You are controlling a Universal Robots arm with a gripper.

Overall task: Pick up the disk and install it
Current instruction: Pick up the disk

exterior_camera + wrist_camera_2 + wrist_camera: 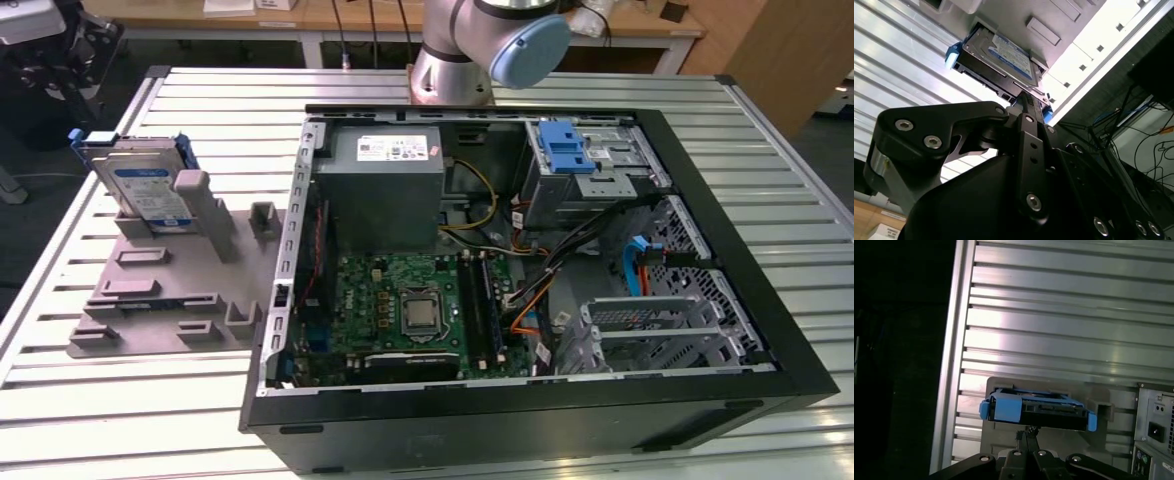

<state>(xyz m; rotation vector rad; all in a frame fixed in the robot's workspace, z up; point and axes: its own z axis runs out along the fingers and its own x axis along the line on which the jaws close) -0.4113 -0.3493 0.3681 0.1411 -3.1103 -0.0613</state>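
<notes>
**Handling properties (assessed).** The disk (134, 185) was judged rigid and dense for its size. It had a smooth metal body that offers little friction, and it is probably sensitive to shock. The blue plastic frame around its edges was judged the more flexible part, likely to give under a hard squeeze. The preferred hold was therefore across the two flat metal faces, near the middle of the exposed edge. This keeps clear of the blue end tabs and of the dark strip along that edge, which looked like the connector side.

**Location of the disk.** In the exterior view the disk stood on edge, leaning slightly, in an upright holder on a grey plate (147, 300). The plate lay on the table (107, 420), along the table edge on the exterior view's left, just beside the open computer case (534, 420). The disk occupied the plate's far corner and was seated in its holder, not yet lifted.

**Gripper state and relation.** In the first wrist view the gripper (1026, 432) had its jaws drawn together, with nothing visible between them. Its tips pointed at the disk's exposed edge, roughly at mid-length, and ended just beside it. Contact could not be confirmed in either wrist view. The second wrist view showed the gripper lined up with the same edge, with the labelled face of the disk in full sight. The disk was not gripped at this moment.
</notes>
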